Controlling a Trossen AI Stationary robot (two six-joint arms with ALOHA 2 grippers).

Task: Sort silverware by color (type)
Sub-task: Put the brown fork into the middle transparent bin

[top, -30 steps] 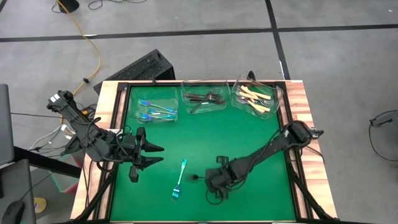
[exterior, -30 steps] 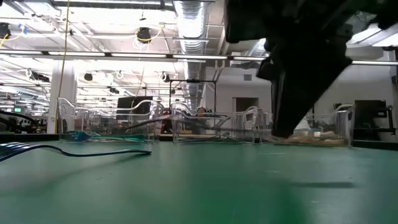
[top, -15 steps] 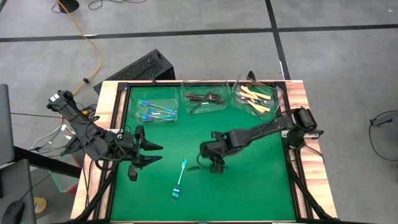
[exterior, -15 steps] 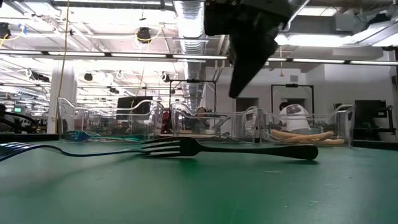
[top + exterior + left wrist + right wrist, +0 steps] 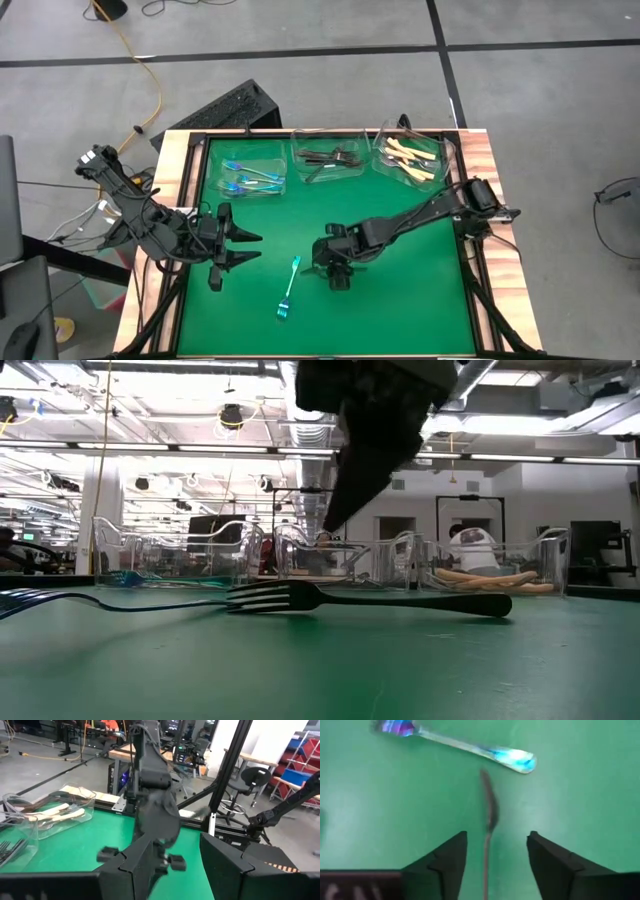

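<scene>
The right end effector [image 5: 335, 268] hangs above the green bench [image 5: 400, 310] with its fingers spread and nothing between them, and the dark fork [image 5: 488, 822] lies on its side edge on the mat directly beneath, its slim handle running down the middle of the gap between the two fingers. Just beyond the fingertips, apart from the dark fork's end, the iridescent blue fork [image 5: 465, 746] lies crosswise. To take the dark fork cleanly, the fingers should probably descend straight, keeping the handle centred, and close across its narrow width only once the tips reach the mat, since so thin a piece may slip or pivot if pinched high. Staying back along the handle should avoid nudging the blue fork. The left end effector [image 5: 235, 249] waits off to the side, also spread and empty. The likely destination is the middle tub [image 5: 330, 160], which holds dark forks.
</scene>
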